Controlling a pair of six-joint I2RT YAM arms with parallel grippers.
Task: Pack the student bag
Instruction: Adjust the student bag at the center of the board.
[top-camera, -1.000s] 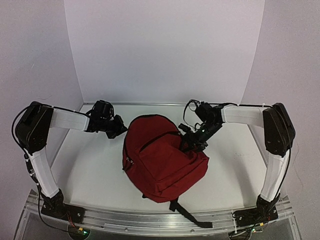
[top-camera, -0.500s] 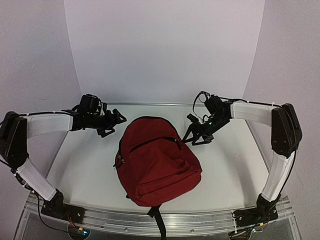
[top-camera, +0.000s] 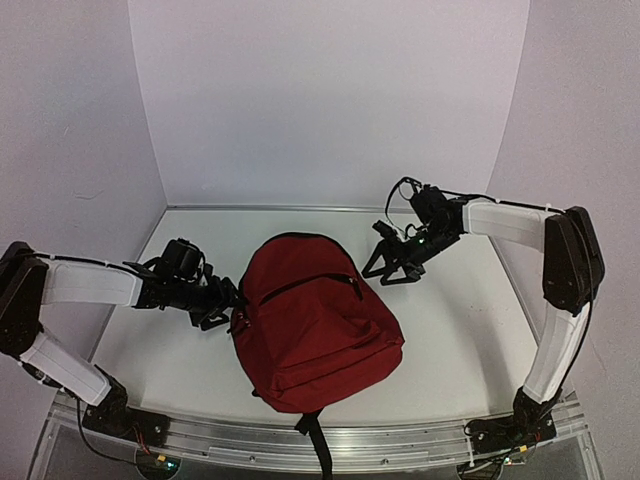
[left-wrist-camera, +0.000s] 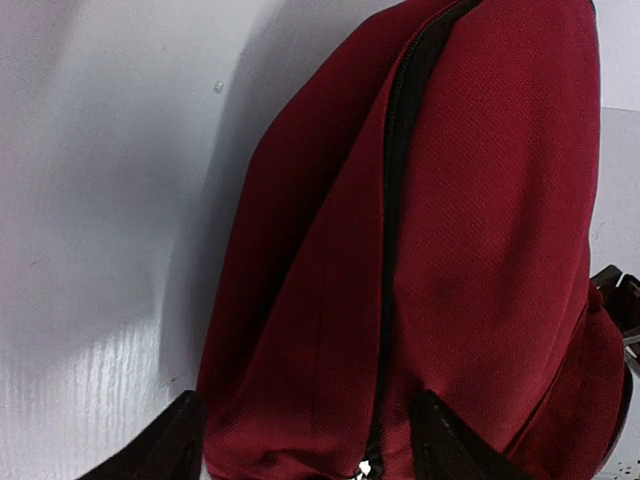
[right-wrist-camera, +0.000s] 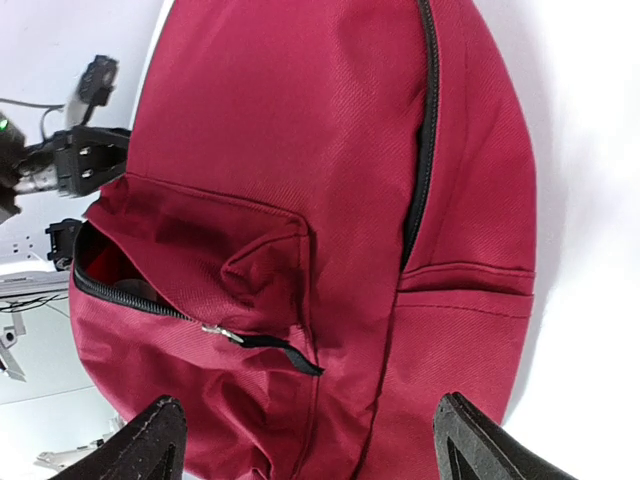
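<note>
The student bag (top-camera: 315, 325) lies flat in the middle of the table, dark red, with its black strap (top-camera: 315, 445) trailing toward the near edge. My left gripper (top-camera: 226, 312) is low at the bag's left edge. In the left wrist view its fingers (left-wrist-camera: 180, 445) stand wide apart, with the bag's side fabric (left-wrist-camera: 320, 330) and a black zip (left-wrist-camera: 395, 200) between them. My right gripper (top-camera: 386, 266) hovers open at the bag's upper right. In the right wrist view the bag (right-wrist-camera: 340, 180) fills the frame. Its front pocket zip gapes, with the pull (right-wrist-camera: 225, 332) showing.
White walls enclose the table on the left, back and right. Bare white tabletop (top-camera: 460, 330) shows on both sides of the bag. The left gripper (right-wrist-camera: 75, 165) is visible beyond the bag in the right wrist view.
The bag turned and slid nearer, and its strap now points at the near edge. My left arm swung forward from the back left to the bag's left edge. The right gripper let go and lifted slightly.
</note>
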